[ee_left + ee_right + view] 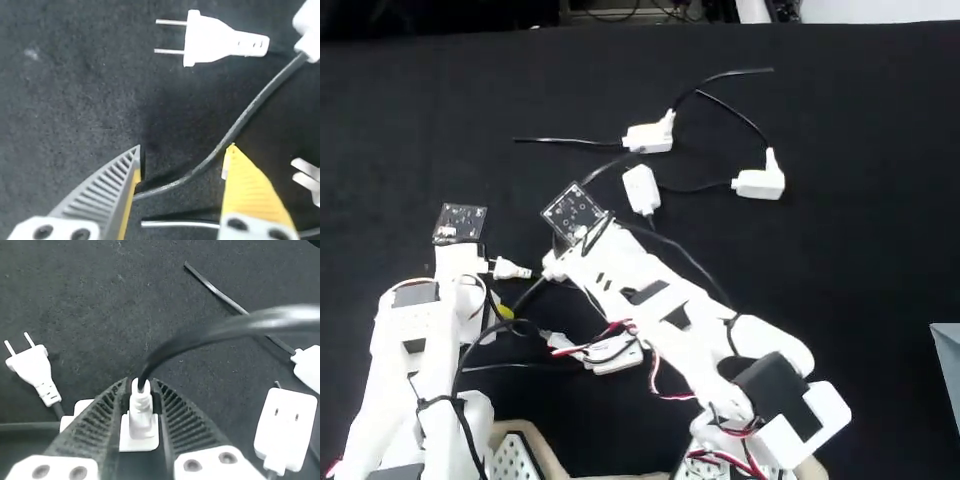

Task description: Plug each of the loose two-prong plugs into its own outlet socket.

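Right gripper [139, 385] clamped on white plastic two-prong plug [139, 425] | left gripper [183, 149] jaws apart astride black cable [240, 120] | second loose white plug [506, 267] at its 1 o'clock in the high view | we'd level the prongs, then steer toward white rectangular socket block [642, 188], between 1 and 2 o'clock.

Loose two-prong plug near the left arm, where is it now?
High view: the two-prong plug lies on the black tabletop between the left tool and the right tool, which grips a second plug.

White arms [650, 300], ribbed yellow-edged left tool [183, 150]
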